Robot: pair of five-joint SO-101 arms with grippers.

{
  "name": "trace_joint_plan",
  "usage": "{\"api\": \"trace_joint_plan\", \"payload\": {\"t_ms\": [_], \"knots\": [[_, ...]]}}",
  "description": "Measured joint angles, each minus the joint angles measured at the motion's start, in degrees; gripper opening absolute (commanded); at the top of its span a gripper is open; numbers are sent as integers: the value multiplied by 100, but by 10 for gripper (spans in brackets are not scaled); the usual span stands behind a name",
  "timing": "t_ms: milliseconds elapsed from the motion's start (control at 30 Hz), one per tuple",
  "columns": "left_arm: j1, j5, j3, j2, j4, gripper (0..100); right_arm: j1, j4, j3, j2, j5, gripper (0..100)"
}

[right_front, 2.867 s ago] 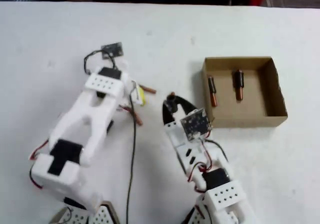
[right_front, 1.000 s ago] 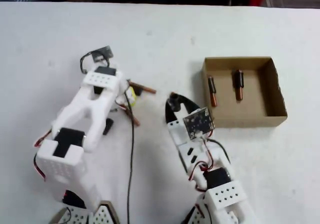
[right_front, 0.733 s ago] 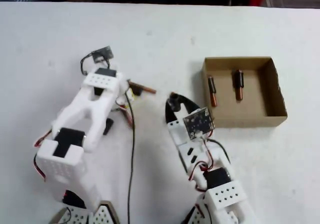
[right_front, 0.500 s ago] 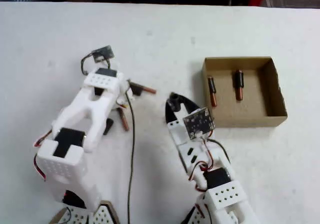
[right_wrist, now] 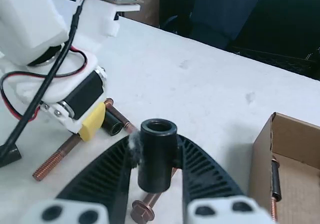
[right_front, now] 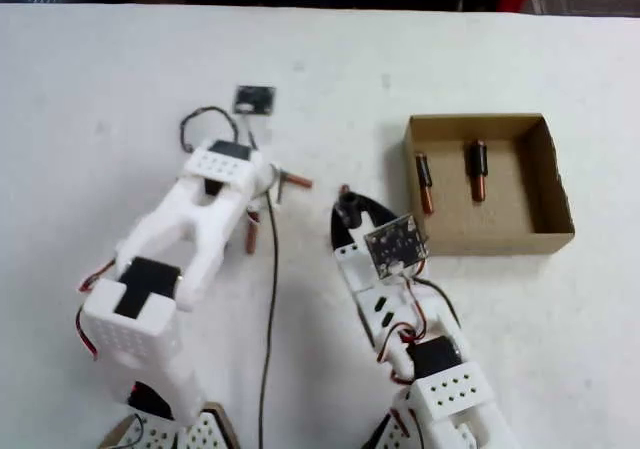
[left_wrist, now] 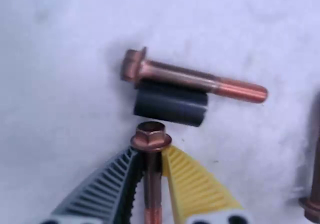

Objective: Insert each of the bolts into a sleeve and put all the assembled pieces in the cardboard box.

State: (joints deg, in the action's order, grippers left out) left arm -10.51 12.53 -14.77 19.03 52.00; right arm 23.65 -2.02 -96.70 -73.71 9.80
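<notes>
**Q:** Condition of the left gripper point(left_wrist: 150, 156)?

**A:** Clenched on a held bolt point(left_wrist: 151, 135). The shank sits between the grey and yellow fingers, and the hex head protrudes just short of a loose sleeve point(left_wrist: 171, 103) lying on the table point(right_front: 120, 69). A second bolt point(left_wrist: 192, 79) lies along the sleeve's far side, touching it.

**Q:** Condition of the right gripper point(right_wrist: 157, 156)?

**A:** Clamped on an upright sleeve point(right_wrist: 157, 134), bore facing up. It is positioned between the left arm and the cardboard box point(right_front: 548, 184).

**Q:** Box contents?

**A:** Two assembled pieces, lying apart on the floor: the first piece point(right_front: 425, 182) is near the wall closest to the right gripper, and the other piece point(right_front: 478, 170) is toward the middle.
</notes>
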Motion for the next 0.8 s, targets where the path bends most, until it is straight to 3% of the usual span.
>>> {"api": "trace_joint_plan", "payload": {"t_ms": [167, 800], "knots": [[-237, -387, -88, 0, -9, 28, 0, 0, 0, 0, 0, 16], [-255, -457, -369, -316, -53, 20, 114, 273, -18, 0, 0, 16]]}}
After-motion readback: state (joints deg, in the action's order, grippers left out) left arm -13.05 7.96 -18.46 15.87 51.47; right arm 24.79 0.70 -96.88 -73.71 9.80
